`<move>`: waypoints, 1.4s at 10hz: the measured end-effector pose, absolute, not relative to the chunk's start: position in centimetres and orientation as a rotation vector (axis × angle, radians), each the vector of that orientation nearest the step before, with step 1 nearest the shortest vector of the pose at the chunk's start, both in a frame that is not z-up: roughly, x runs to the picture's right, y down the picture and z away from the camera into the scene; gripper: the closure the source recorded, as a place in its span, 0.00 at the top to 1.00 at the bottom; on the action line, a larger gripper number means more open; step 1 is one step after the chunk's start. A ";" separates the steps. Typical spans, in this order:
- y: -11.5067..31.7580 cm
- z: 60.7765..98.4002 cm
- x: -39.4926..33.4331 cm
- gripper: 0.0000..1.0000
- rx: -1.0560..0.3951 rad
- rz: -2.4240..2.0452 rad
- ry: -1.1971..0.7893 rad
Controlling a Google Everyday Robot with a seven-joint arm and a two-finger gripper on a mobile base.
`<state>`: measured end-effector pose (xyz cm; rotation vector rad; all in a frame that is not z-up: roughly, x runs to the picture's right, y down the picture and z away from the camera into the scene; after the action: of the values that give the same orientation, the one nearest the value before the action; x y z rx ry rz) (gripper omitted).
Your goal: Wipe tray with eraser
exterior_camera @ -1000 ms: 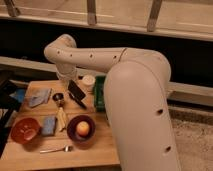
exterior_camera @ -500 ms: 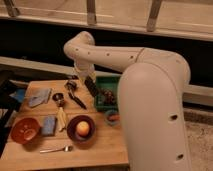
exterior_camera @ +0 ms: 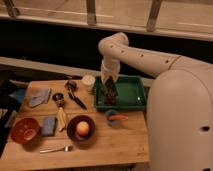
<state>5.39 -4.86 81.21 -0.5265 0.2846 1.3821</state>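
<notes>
The green tray [exterior_camera: 131,95] stands at the back right of the wooden table. My gripper [exterior_camera: 109,93] hangs from the white arm well above the tray's left part. It is shut on the eraser [exterior_camera: 109,90], a small dark block. I cannot tell whether the block touches the tray floor. The right part of the tray floor is bare.
A white cup [exterior_camera: 88,81] stands just left of the tray. A black-handled utensil [exterior_camera: 76,100], a grey-blue cloth [exterior_camera: 39,97], a blue pad [exterior_camera: 49,125], an orange bowl [exterior_camera: 25,129], a dark plate with a fruit [exterior_camera: 81,129] and a fork [exterior_camera: 55,149] lie on the table [exterior_camera: 115,145]. A small blue dish [exterior_camera: 113,117] sits in front of the tray.
The arm has swung right from over the middle of the table, carrying the dark block across the tray's left rim to above the tray.
</notes>
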 end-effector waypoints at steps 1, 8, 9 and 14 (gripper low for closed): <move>-5.1 82.0 8.0 0.00 -0.552 1.418 0.253; -5.6 83.5 10.4 0.00 -0.557 1.473 0.225; -5.7 83.9 11.7 0.00 -0.562 1.526 0.220; -5.8 86.5 22.5 0.00 -0.579 1.792 0.190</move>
<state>22.52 -5.80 86.52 -0.5794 0.1904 1.7918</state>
